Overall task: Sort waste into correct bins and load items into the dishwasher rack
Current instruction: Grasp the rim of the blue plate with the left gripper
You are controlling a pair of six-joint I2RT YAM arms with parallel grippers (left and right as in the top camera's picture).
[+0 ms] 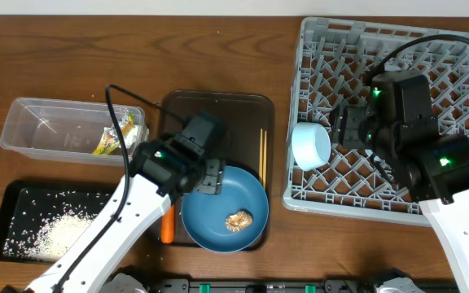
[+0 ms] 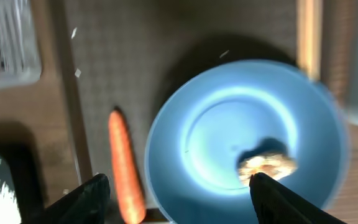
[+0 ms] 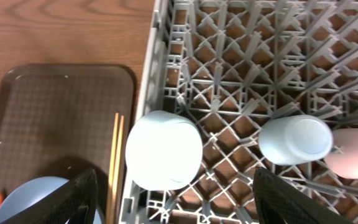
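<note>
Carrot (image 2: 126,168) next: drop the spread, empty left tool (image 2: 178,194) straight over it; right tool (image 3: 176,198), also spread, stays clear.

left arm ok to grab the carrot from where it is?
Probably yes. The left hand hangs open just above the carrot, which lies bare on the brown tray beside the blue plate; nothing covers it.

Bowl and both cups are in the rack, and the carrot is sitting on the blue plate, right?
Not quite. The carrot lies on the brown tray beside the blue plate, as the left wrist view shows. The bowl and both cups are in the rack.
</note>
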